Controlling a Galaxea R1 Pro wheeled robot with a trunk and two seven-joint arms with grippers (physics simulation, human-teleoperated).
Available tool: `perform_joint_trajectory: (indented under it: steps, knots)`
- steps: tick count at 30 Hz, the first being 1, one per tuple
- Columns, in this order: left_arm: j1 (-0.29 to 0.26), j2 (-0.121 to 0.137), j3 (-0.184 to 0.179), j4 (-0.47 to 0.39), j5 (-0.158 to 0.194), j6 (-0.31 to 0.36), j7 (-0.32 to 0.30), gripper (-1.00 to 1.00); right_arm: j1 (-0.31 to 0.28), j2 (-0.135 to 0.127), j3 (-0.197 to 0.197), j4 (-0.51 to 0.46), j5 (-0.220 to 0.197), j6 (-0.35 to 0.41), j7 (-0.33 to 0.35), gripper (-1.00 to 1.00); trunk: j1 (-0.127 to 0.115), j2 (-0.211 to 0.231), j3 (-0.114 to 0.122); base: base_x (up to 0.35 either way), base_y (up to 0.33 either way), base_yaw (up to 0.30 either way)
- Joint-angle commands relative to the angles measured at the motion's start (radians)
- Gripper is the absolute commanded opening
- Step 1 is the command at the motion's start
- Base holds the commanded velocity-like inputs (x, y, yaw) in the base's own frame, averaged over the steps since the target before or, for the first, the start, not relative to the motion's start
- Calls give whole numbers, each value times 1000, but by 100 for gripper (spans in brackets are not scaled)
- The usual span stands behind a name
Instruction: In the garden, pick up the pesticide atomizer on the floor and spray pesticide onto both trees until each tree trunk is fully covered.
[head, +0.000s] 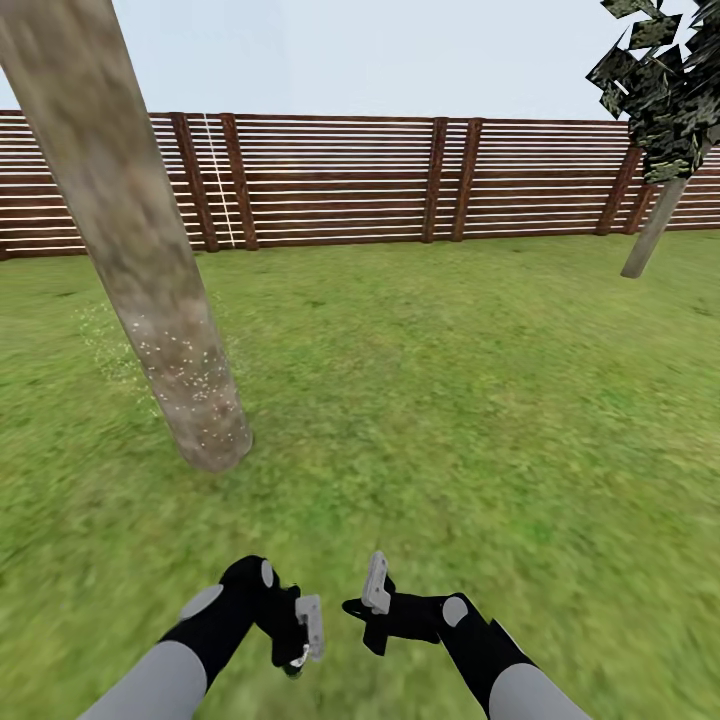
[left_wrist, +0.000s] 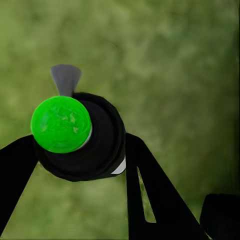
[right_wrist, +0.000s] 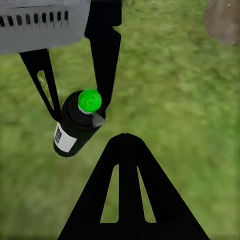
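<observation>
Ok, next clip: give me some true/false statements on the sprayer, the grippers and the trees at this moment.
1. The left gripper holds the pesticide atomizer. True.
2. The right gripper holds a second bottle. False: it holds nothing.
3. White specks dot the near tree trunk low down. True.
4. The far tree stands at the view's left. False: it is at the right, near the fence.
5. The atomizer lies on the grass. False: it is between the left fingers.

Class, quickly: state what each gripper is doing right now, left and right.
Left gripper: shut on the pesticide atomizer, its green cap toward the wrist camera.
Right gripper: holds nothing; whether it is open or shut cannot be told.
</observation>
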Motion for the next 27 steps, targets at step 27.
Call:
perform_joint_trajectory:
  steps: [27]
  knots:
    - [-2, -5, 5, 19, 231, -83, 47, -100, 0, 0, 0, 0, 0, 0, 0, -100, 0, 0, 0, 0, 0, 0]
